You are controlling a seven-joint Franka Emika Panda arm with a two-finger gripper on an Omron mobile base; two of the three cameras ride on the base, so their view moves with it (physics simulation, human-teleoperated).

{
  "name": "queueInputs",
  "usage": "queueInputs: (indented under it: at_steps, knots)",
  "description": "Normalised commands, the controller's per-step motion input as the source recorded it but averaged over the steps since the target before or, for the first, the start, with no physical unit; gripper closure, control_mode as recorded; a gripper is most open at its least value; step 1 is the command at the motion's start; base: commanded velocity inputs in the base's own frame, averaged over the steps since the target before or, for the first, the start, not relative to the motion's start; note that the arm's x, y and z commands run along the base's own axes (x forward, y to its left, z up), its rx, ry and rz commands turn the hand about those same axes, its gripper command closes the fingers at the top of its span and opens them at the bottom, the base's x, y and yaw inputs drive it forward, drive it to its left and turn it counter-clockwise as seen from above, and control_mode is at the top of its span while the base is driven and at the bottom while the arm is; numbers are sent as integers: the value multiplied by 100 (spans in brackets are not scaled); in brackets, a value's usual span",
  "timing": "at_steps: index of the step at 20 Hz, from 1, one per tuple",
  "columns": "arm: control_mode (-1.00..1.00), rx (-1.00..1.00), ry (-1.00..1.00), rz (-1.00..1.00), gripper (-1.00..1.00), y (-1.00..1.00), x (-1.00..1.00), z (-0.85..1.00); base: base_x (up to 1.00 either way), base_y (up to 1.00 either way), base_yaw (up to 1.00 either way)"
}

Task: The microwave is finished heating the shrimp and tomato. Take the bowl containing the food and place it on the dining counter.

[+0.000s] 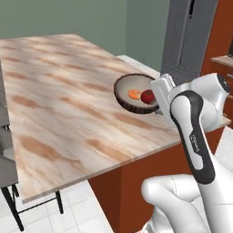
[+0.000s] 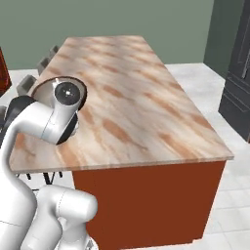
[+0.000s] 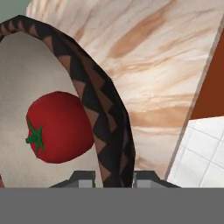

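My gripper (image 3: 113,177) is closed on the near rim of the bowl (image 1: 131,93), one finger tip inside the wall and one outside, as the hand view shows. The bowl is dark brown with a zigzag pattern outside and pale beige inside; it holds the tomato (image 1: 147,96), a glossy red ball with a green star-shaped stem, and the shrimp (image 1: 134,94), a small orange curl just to its left. The bowl sits tilted over the dining counter (image 1: 68,104), near the counter's right edge in the left base view; I cannot tell whether its base is touching the marbled beige-pink top or is just above it. I judge the task nearly done: the bowl has been carried over the counter, and what is left is setting it flat and letting go. There is small lettering on the arm's dark forearm strip, too small to read.
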Motion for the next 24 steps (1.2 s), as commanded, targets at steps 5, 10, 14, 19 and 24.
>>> queueInputs:
  at_steps: [5,10,14,19,24]
  knots:
    - [100,0,0,0,100,0,0,0,26,0,46]
    - [100,0,0,0,100,0,0,0,4,11,21]
    - [100,0,0,0,100,0,0,0,41,8,4]
    - [-100,0,9,0,100,8,65,0,10,0,0]
    - [-100,-1,31,1,100,1,100,-23,0,0,0]
